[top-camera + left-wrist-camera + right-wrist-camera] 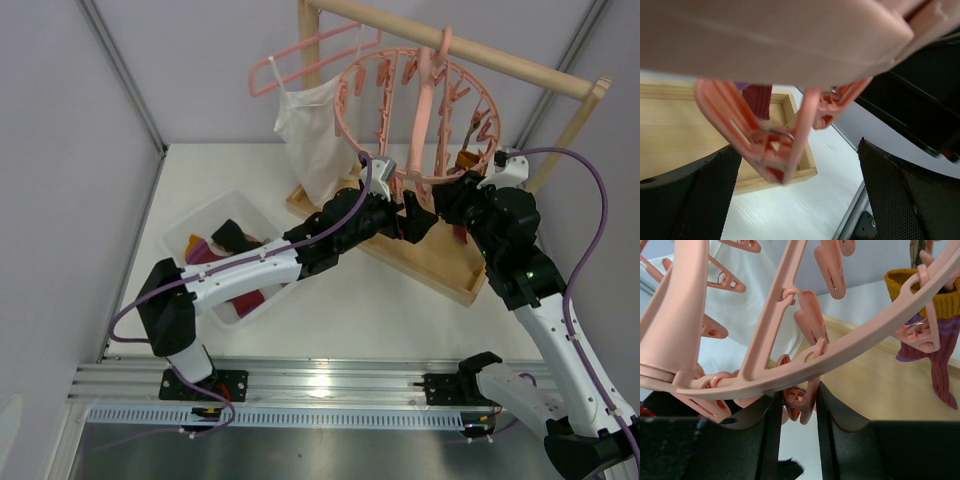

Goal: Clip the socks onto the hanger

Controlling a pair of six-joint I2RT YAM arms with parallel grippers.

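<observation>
The round pink hanger [340, 110] hangs from a wooden bar, with many pink clips dangling from its rings. My right gripper [797, 400] is shut on one clip [805, 395] under the hanger's rim [865, 340]. My left gripper [797, 150] stands wide open beneath the hanger [765, 40], a dangling clip [772, 150] between its fingers without touching them. The two grippers meet under the ring, left gripper [412, 215] and right gripper [450, 195]. One sock [940, 355] with a mustard cuff hangs clipped at the right. More socks [235, 240] lie in the white bin.
The white bin [180, 225] sits at the left of the table. A wooden tray base [440, 255] lies under the hanger. A white camisole [310, 140] hangs on a thin pink coat hanger [300, 60] left of the ring. The wooden bar [470, 45] runs overhead.
</observation>
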